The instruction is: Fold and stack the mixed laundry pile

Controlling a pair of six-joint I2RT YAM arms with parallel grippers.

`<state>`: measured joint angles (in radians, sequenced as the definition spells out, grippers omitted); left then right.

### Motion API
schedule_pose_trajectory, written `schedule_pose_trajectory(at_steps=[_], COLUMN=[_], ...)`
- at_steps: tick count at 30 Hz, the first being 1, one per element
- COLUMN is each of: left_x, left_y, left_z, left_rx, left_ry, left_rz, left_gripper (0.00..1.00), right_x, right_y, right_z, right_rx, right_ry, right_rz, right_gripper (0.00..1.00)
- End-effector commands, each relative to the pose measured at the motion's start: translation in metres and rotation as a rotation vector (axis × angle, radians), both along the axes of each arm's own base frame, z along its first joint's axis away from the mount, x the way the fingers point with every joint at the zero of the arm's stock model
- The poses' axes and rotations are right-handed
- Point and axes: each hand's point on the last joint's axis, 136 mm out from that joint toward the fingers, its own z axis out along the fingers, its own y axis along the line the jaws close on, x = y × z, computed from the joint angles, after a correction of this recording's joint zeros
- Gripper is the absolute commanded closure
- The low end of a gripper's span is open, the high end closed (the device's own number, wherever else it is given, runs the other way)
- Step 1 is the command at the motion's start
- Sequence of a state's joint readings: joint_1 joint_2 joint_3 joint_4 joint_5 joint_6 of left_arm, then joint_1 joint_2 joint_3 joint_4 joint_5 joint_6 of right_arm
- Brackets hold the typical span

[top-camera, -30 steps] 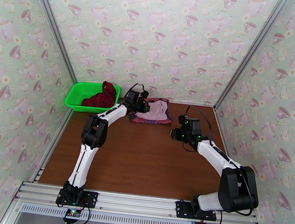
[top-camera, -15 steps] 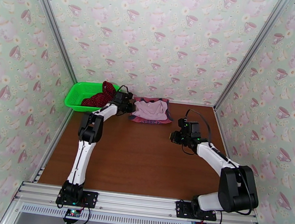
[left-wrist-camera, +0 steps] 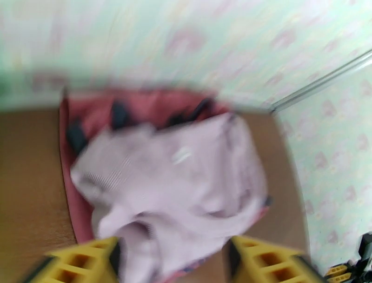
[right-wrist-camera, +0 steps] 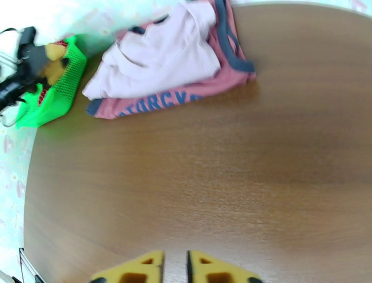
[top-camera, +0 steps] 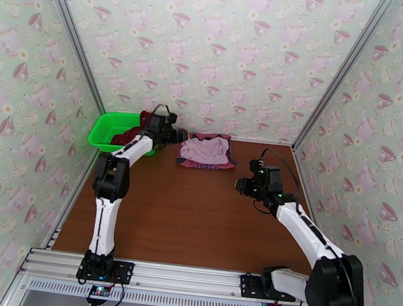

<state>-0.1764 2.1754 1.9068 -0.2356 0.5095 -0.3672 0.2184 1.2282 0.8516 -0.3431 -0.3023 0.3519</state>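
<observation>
My left fingers (top-camera: 175,135) are spread wide and hold nothing. They hang between the basket (top-camera: 106,135) and the tank top (top-camera: 207,164), near the basket's right rim. The tank top lies flat at the far edge of the counter (top-camera: 194,224). The pink piece (top-camera: 205,149) is loosely bunched on top of it, with dark trim and blue chest text showing past it. The dotted cloth (top-camera: 139,134) lies heaped at the right end of the basket. My right fingers (top-camera: 240,186) are pressed nearly together, empty, over bare counter, well apart from the garments.
</observation>
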Motion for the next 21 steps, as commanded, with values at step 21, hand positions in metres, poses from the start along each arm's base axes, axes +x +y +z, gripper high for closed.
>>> schedule_pose_trajectory(at_steps=[21], left_x=[0.062], left_y=[0.198], left_z=[-0.094], left_rx=[0.193], left_ry=[0.293], left_rz=[0.432], left_gripper=[0.16], right_x=[-0.032], right_y=[0.007], right_z=[-0.01], right_rx=[0.038], right_ry=[0.067], right_rz=[0.061], right_gripper=[0.63])
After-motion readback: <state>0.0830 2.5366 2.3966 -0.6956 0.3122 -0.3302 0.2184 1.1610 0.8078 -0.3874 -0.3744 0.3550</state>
